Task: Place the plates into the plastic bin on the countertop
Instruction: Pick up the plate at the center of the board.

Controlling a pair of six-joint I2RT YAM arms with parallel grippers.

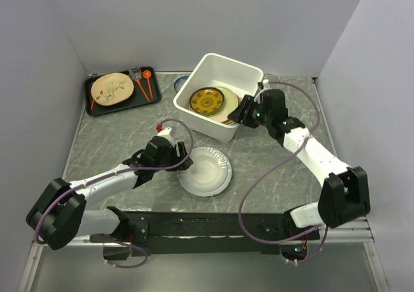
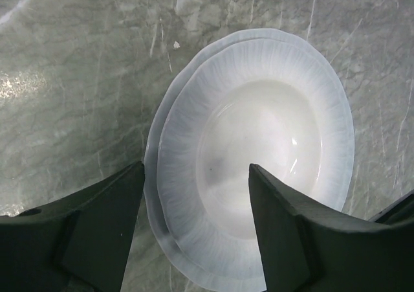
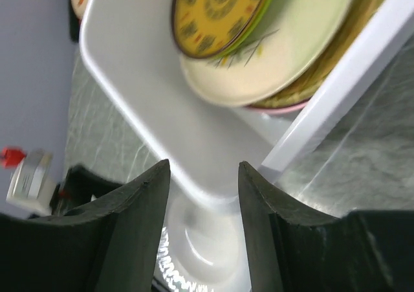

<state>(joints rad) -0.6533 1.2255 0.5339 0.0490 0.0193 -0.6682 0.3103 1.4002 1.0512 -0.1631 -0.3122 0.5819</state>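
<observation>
Countertop (image 2: 77, 78) holds white plate (image 2: 259, 143) beneath spread left tool (image 2: 195, 188).

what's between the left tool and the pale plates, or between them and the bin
Nothing visible. The left tool sits right over the pale plates, and only bare countertop lies between them and the plastic bin. The right tool is at the bin's right wall.

A: What do you look like behind the jaws?
B: My left arm (image 1: 107, 179) and right arm (image 1: 310, 153) are white shells broken up by chunky black joint housings.
A: Any wiring?
B: A purplish-grey cable (image 1: 240, 209) loops loose behind each wrist, back to the black base rail (image 1: 213, 226) both arms are bolted on.
A: And up front?
B: Dark matte fingers (image 2: 97, 234), wedge-shaped, with flat inner faces.
</observation>
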